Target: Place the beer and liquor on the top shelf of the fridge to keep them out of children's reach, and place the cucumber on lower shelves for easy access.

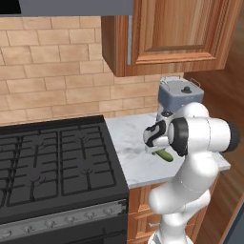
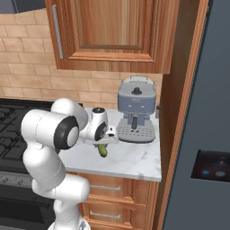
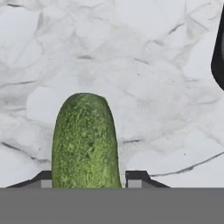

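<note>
The cucumber [image 3: 85,142], pebbly green with a rounded end, sits between the gripper [image 3: 85,180] tips, which press its sides, above the veined white marble counter [image 2: 134,161] near its front edge, beside a grey coffee machine [image 2: 136,110].

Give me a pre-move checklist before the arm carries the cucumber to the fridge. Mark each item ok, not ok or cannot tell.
1. Cucumber sits between the fingers: ok.
2. Fingers firmly clamped on it: cannot tell, contact is hidden at the frame's bottom.
3. Cucumber lifted off the marble counter: ok, it hangs below the gripper.
4. Coffee machine stands apart from the gripper: ok.
5. Fridge door open: not ok, the grey front looks shut.
6. Beer and liquor location: cannot tell.
</note>
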